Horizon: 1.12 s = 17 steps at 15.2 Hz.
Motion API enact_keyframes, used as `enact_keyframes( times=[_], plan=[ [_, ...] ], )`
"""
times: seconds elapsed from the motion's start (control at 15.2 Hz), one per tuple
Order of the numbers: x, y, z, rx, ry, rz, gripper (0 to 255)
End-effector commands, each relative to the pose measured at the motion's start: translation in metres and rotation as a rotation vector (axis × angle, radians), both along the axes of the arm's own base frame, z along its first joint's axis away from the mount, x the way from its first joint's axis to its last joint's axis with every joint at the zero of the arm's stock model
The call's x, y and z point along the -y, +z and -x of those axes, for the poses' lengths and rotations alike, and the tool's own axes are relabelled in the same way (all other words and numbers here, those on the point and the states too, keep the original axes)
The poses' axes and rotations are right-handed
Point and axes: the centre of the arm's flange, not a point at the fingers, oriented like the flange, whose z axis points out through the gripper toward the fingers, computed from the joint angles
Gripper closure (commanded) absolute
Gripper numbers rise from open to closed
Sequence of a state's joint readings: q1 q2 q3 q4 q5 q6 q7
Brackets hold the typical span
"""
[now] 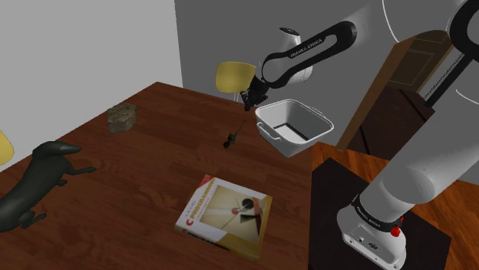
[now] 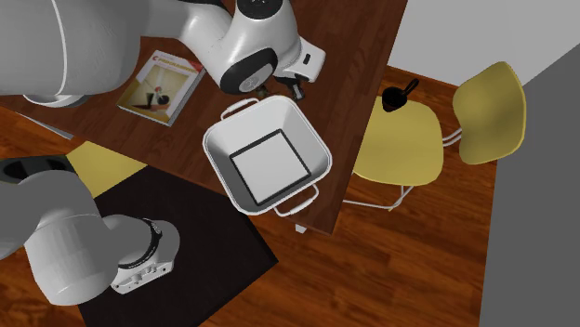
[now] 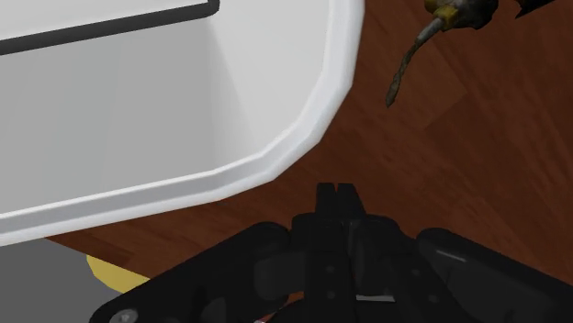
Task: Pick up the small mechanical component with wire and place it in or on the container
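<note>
The all-black pincer has its two fingers pressed together on nothing, above the dark wooden table and just off a corner of the white square two-handled tub. The small dark mechanical component lies on the table near the tub, to its left in the shoulder view and apart from the fingers. There it is a dark lump with a fine line rising, while the wrist view cuts its body off at the frame edge and shows a brass-coloured neck and a thin bent wire. The second exterior view looks down onto the tub's flat square bottom, and the shoulder view takes in a red-and-cream book, a black dachshund figure and a rough brownish stone.
</note>
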<state>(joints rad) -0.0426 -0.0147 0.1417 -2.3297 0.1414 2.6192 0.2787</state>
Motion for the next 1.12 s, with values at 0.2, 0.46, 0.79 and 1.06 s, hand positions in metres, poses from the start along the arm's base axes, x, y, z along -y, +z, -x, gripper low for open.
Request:
enact_keyframes(
  times=[0.2, 0.46, 0.79, 1.06],
  plan=[
    [0.0, 0.0, 0.0, 0.0, 0.0, 0.0, 255],
    [-0.031, -0.011, 0.016, -0.009, 0.029, -0.009, 0],
    [-0.081, -0.028, 0.045, -0.023, 0.078, -0.025, 0],
    [-0.102, -0.044, 0.054, -0.029, 0.097, -0.031, 0]
  ],
)
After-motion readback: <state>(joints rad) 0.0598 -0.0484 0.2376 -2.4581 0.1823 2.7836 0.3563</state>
